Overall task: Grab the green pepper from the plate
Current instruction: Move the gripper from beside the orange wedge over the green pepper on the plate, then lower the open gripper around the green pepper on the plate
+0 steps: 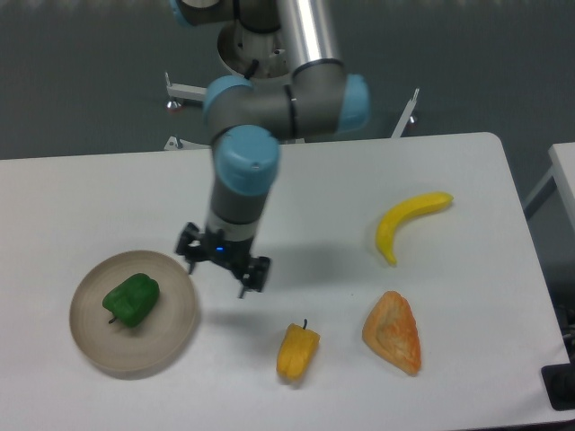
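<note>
The plate [175, 337] sits at the left side of the table [314, 189]. The green pepper [131, 299] lies on it, just behind the plate's centre, stem end pointing down and to the left. Its skin is glossy and the body blocky and lobed; judged from this, it is light, fairly stiff and slippery, so a firm but moderate squeeze is called for. Recommended hold: across the widest part of the body, with one finger on each of two opposite flat sides. Avoid the stem and the rounded shoulders, where the pads are likely to slide off.

The gripper [222, 264] hangs just beside the plate's right rim, above the table and not over the pepper. Its fingers are spread apart and hold nothing. The pepper is untouched; the approach is not yet complete.

Further right, a yellow-orange pepper [297, 350] lies near the front edge, then an orange wedge-shaped item [393, 330], with a banana [409, 222] behind it. None of these is the target
</note>
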You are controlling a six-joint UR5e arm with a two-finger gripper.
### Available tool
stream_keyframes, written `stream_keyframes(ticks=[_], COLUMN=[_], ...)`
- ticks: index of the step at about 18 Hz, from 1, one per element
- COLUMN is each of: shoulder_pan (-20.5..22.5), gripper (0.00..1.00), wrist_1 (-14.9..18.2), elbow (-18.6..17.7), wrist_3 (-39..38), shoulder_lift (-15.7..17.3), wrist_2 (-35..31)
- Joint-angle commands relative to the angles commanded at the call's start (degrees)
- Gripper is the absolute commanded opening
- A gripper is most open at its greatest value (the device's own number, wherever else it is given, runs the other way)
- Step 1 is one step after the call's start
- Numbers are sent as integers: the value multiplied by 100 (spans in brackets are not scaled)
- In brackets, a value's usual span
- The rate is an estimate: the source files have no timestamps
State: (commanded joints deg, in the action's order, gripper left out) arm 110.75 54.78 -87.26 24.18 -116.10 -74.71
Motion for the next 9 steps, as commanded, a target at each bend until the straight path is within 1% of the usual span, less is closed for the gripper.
stream_keyframes(ticks=[1, 3, 5, 7, 9], shoulder_pan=[-105, -255, -335, -484, -511], gripper=[100, 100, 100, 100, 100], wrist_1=[-115, -152, -178, -292, -327], elbow=[-88, -177, -168, -177, -177], wrist_3=[-9, -9, -44, -71, -71], shoulder_lift=[9, -17, -61, -123, -149], wrist_2=[-9, -9, -9, -18, -35])
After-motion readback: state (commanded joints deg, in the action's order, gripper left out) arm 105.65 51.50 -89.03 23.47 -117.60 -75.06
